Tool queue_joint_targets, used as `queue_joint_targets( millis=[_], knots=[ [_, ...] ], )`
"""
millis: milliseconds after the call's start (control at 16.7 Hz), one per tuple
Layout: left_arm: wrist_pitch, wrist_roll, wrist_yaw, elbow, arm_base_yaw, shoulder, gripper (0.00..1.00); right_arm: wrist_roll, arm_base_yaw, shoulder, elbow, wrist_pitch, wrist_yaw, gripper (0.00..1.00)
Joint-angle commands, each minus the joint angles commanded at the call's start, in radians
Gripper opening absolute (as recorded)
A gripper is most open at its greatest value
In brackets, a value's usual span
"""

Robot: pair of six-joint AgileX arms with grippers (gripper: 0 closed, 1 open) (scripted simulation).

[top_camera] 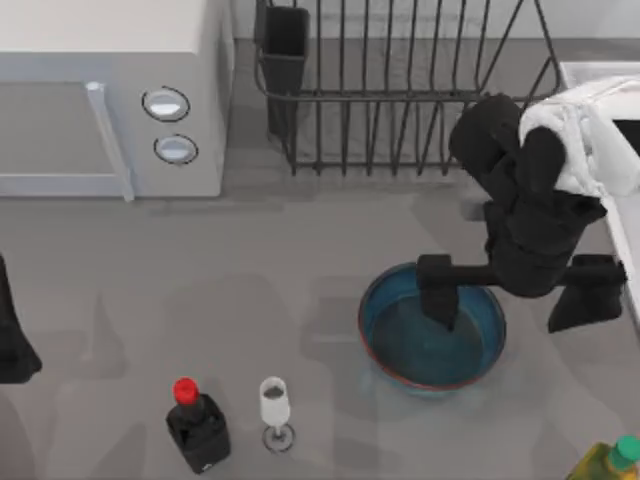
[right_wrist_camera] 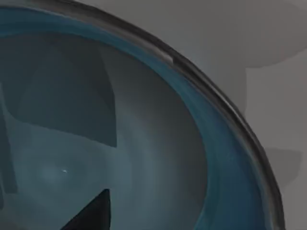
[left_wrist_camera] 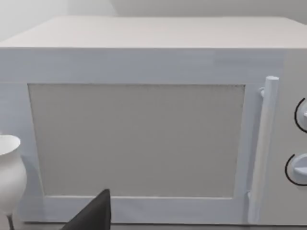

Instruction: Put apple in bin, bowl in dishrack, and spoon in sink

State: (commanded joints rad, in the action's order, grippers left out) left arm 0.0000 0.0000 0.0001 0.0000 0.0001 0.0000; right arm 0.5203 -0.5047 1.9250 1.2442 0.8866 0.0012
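Note:
The blue bowl [top_camera: 400, 350] with its reddish-brown rim sits on the table right of centre, in front of the black wire dishrack [top_camera: 400, 90]. My right gripper [top_camera: 512, 300] is open over the bowl's right side. One finger [top_camera: 440, 298] reaches down inside the bowl and the other hangs outside its right edge. In the right wrist view the bowl's glossy inside [right_wrist_camera: 153, 143] is very close, with a dark fingertip [right_wrist_camera: 91, 213] over it. The sink's pale rim [top_camera: 592, 72] runs along the right edge, partly behind the arm. Apple, spoon and bin are out of view. My left gripper [top_camera: 14, 345] is parked at the far left.
A white microwave [top_camera: 110, 100] with two knobs stands at the back left, and it faces the left wrist camera [left_wrist_camera: 144, 120]. A dark bottle with a red cap [top_camera: 197, 425] and a wine glass [top_camera: 275, 408] stand at the front. A yellow-green bottle [top_camera: 610, 462] stands at the front right corner.

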Motion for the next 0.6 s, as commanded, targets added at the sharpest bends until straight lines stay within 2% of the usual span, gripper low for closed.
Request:
queue_joint_targets(
  millis=[360, 600],
  knots=[
    [0.0, 0.0, 0.0, 0.0, 0.0, 0.0, 1.0, 0.001, -0.001, 0.014, -0.032, -0.042, 0.0, 1.0],
    [0.0, 0.0, 0.0, 0.0, 0.0, 0.0, 1.0, 0.001, -0.001, 0.014, -0.032, -0.042, 0.0, 0.7]
  ],
)
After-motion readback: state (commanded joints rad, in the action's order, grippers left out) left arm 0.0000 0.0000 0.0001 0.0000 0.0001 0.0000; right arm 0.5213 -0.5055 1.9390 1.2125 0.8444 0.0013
